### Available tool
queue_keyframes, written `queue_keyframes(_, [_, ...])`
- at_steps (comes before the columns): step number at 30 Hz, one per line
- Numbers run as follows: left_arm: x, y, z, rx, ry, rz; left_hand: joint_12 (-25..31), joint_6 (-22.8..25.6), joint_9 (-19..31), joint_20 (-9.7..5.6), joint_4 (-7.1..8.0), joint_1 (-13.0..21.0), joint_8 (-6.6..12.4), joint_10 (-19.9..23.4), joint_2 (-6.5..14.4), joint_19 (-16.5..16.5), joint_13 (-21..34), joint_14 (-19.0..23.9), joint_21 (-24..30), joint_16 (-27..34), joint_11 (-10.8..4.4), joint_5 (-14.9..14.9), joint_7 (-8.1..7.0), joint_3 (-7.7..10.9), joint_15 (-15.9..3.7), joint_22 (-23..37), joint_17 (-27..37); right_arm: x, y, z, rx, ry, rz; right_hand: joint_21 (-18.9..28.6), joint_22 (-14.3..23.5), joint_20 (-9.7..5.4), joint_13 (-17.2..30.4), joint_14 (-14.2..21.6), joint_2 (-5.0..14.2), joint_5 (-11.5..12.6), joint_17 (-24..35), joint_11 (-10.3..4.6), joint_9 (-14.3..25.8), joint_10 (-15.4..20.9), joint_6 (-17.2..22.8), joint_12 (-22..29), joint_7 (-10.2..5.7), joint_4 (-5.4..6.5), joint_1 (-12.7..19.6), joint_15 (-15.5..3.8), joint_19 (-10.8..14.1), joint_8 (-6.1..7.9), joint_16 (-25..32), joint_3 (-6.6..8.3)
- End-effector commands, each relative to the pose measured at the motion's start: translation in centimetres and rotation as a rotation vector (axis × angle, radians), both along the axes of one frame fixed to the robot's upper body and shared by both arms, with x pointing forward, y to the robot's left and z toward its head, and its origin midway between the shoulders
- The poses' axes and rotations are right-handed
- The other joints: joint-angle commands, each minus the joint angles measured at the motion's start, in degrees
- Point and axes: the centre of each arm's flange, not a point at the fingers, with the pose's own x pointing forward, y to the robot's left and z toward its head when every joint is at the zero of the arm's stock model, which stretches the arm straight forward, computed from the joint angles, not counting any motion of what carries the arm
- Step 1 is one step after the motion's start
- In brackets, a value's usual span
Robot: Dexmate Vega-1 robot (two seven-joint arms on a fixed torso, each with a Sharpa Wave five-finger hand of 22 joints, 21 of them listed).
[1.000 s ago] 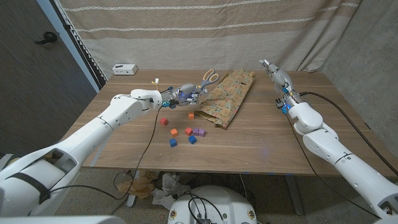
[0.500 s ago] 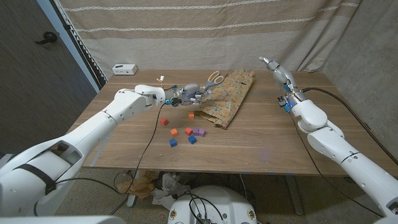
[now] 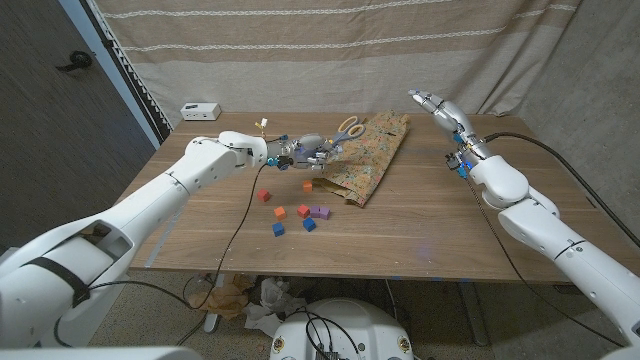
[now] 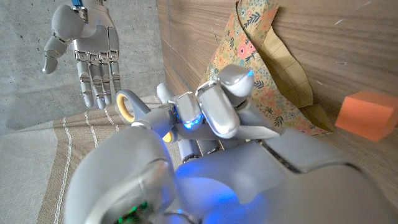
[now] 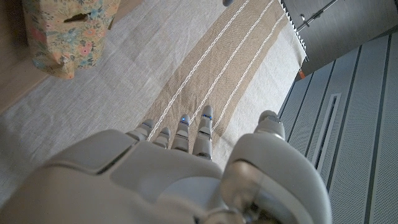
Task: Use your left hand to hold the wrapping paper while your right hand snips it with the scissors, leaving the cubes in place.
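Left hand: seen in the head view at the near-left edge of the wrapping paper, just beside the scissors' handles; the fingers are curled around the scissors, above the table, in the left wrist view. The paper is not pressed or gripped.
Right hand: raised above the table's far right side, well apart from the scissors; its fingers are spread and nothing is held.
Wrapping paper: a floral sheet, lying folded on the table beyond the cubes, its brown underside turned up at the near edge.
Scissors: orange-handled, held by the left hand at the paper's far-left edge, untouched by the right hand.
Cubes: scattered on the wood on the near side of the paper; one orange cube lies close to the paper's near edge.
Step in hand: judged to be the holding out of the scissors toward the right hand by the left hand; no cut is begun.
Next move: the right hand would need to be brought across to the scissors and closed on the handles, while the orange cube is left undisturbed.
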Motion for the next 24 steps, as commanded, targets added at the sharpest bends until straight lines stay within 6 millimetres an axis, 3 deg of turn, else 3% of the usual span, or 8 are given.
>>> queue_keyframes(1, [0.0, -0.6, 0.3, 0.066, -0.020, -0.003, 0.0, 0.2, 0.1, -1.98, -0.46, -0.1, -0.03, 0.2, 0.7, -0.1, 0.2, 0.3, 0.4, 0.4, -0.22, 0.5, 0.38, 0.15, -0.01, 0.2, 0.2, -0.6, 1.5, 0.5, -0.122, -0.010, -0.032, -0.1, 0.1, 0.40, 0.1, -0.8, 0.35, -0.2, 0.1, 0.28, 0.2, -0.7, 0.0, -0.3, 0.19, -0.29, 1.3, 0.58, -0.2, 0.01, -0.2, 0.46])
queue_keyframes(24, [-0.2, -2.0, 0.5, 0.148, -0.055, -0.008, 0.0, 0.4, -0.5, -1.98, -0.61, -0.3, -0.27, 0.0, 0.7, -0.7, 0.2, 0.2, 0.1, 0.4, -0.21, 0.5, 0.53, 0.32, -0.01, -1.2, 0.1, -2.7, 3.3, 0.9, -0.291, -0.058, -0.086, 0.0, 0.1, 0.93, 0.1, -1.3, 0.93, -0.7, 0.1, 1.08, 0.3, -1.2, 1.9, -0.4, 0.56, -0.85, 3.4, 1.09, -0.1, 0.50, -0.1, 1.92])
